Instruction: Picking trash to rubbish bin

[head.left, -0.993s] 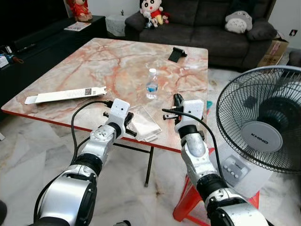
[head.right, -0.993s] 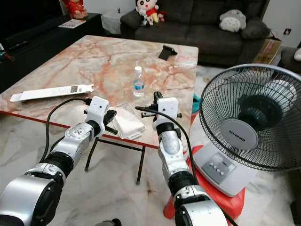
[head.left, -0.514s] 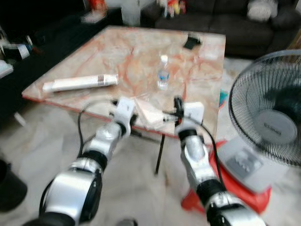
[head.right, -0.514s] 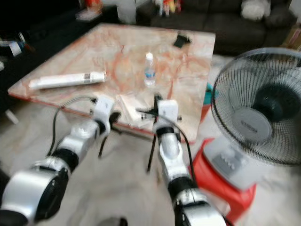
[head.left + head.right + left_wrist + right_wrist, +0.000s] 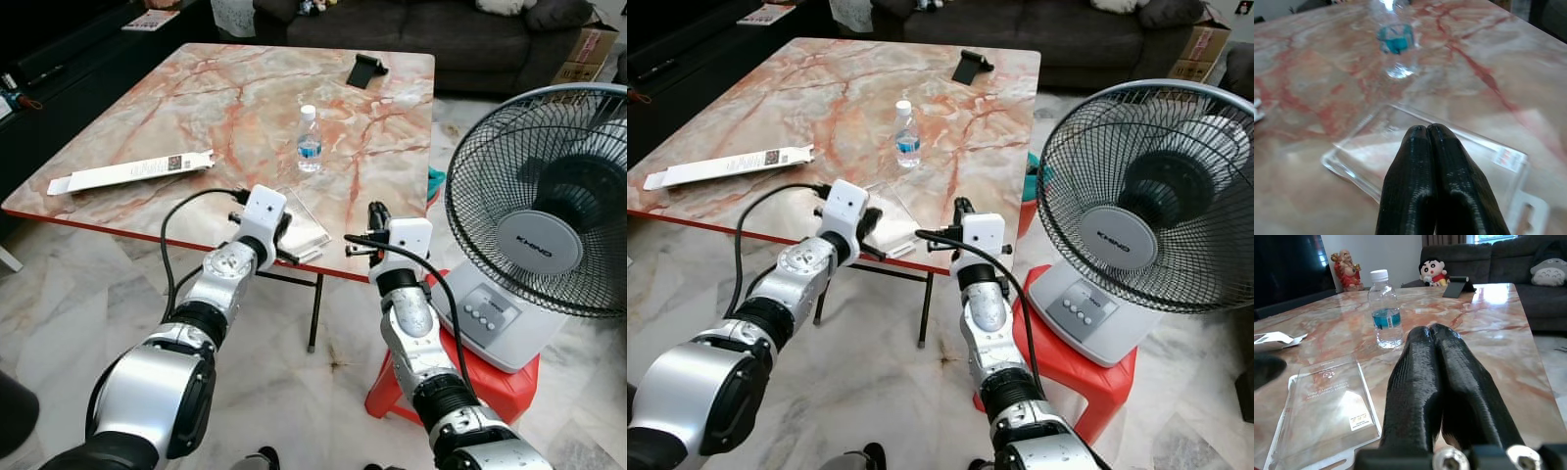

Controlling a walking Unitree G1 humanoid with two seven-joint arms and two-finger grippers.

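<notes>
A clear plastic blister pack (image 5: 312, 228) lies flat at the front edge of the marble table (image 5: 196, 108). Behind it stands a small water bottle (image 5: 309, 140) with a blue label. A long white carton (image 5: 132, 171) lies at the table's left. My left gripper (image 5: 284, 229) is shut with nothing in it, its tips just above the pack's near left edge (image 5: 1366, 152). My right gripper (image 5: 374, 215) is also shut on nothing, at the table's edge just right of the pack (image 5: 1327, 406), pointing toward the bottle (image 5: 1385, 311).
A large standing fan (image 5: 544, 206) sits on a red stool (image 5: 460, 377) close to my right arm. A black phone stand (image 5: 365, 70) is at the table's far side. A dark sofa (image 5: 441, 20) lies beyond, and a marble floor (image 5: 78, 313) lies below.
The whole view shifted as the camera moved; the table now sits lower and nearer. Both grippers stay shut by the pack at the table's front edge.
</notes>
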